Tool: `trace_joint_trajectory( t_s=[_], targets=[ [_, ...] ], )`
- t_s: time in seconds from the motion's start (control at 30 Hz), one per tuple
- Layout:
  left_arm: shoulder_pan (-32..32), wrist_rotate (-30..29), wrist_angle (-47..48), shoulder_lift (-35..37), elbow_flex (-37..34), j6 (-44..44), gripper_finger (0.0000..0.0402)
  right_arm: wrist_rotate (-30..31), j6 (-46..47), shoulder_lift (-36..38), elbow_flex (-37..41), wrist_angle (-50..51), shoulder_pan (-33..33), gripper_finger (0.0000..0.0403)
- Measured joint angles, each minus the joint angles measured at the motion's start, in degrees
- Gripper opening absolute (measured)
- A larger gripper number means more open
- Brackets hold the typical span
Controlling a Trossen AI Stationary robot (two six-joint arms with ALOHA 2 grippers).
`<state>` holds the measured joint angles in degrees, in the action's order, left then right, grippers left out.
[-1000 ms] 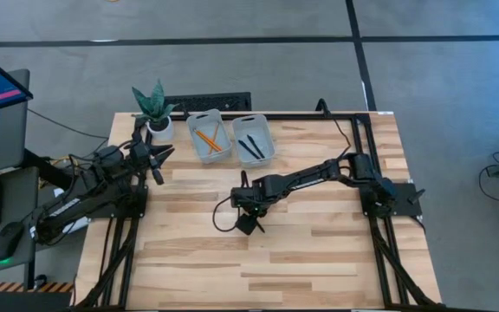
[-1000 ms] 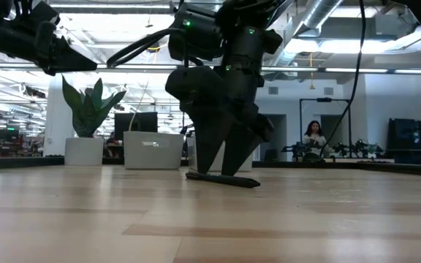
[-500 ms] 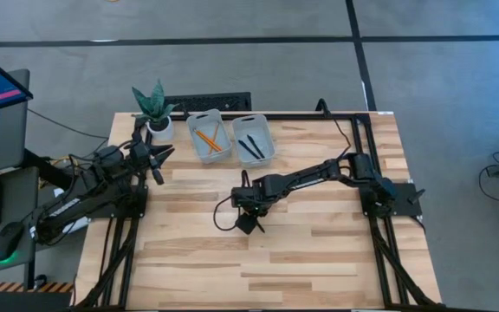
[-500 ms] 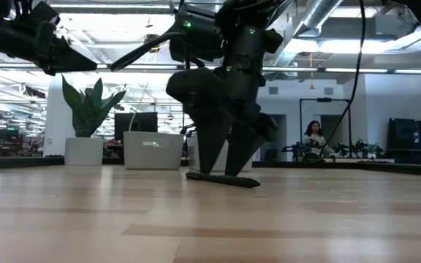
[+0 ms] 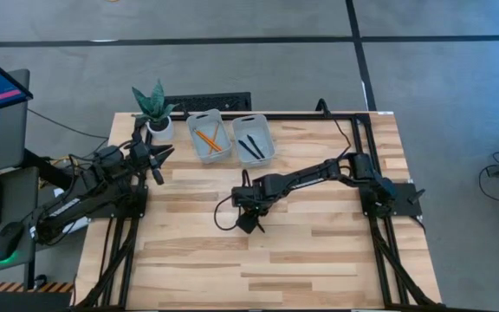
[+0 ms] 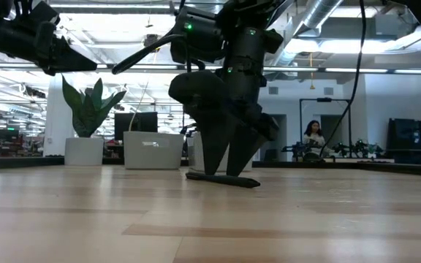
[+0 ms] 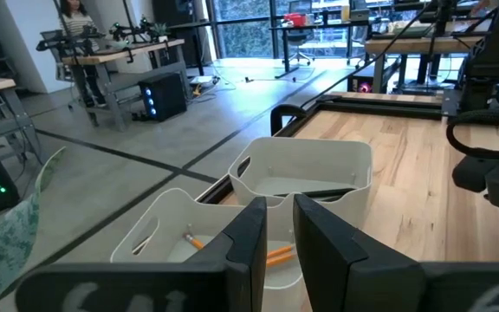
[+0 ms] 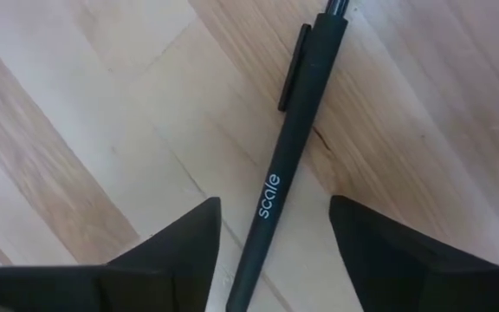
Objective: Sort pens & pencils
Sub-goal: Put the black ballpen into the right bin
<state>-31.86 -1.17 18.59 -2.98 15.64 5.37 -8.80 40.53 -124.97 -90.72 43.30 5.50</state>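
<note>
One black pen [image 8: 284, 165], printed "scale", lies flat on the wooden table [image 5: 319, 260] near its middle. My right gripper [image 8: 275, 251] points down over it, open, with one finger on each side of the pen's barrel [image 6: 221, 179] and not touching it. At the far edge stand two white bins: the left one [image 5: 196, 147] holds orange pencils [image 5: 208, 140], and the right one [image 5: 268, 147] holds black pens [image 5: 249, 146]. My left gripper [image 7: 279, 225] waits raised at the table's left side, aimed at the bins, its fingers nearly together with nothing between them.
A potted plant [image 5: 154, 108] stands at the far left corner beside the bins. Bare wood spreads across the near half of the table. In the low view, a person stands at a table [image 6: 314, 135] in the room beyond.
</note>
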Motion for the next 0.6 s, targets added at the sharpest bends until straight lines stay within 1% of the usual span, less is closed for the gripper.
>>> trace_joint_trajectory(
  t_s=[0.17,0.3,0.37,0.6],
  targets=[
    [0.00,0.02,-0.02,0.00,0.00,0.00,0.0052,0.06,-0.02,-0.02,0.05,0.26,0.00,0.0197],
    [0.00,0.02,-0.02,0.00,0.00,0.00,0.0052,-0.58,0.00,-0.04,0.07,0.36,0.00,0.0174],
    [0.00,0.03,0.00,0.00,0.00,0.00,0.0052,-1.59,0.00,-0.07,0.08,0.36,-0.06,0.0165],
    [0.00,0.06,0.03,0.00,0.00,-0.07,0.0052,-1.69,-0.50,-0.07,0.09,0.42,-0.09,0.0150]
  ],
)
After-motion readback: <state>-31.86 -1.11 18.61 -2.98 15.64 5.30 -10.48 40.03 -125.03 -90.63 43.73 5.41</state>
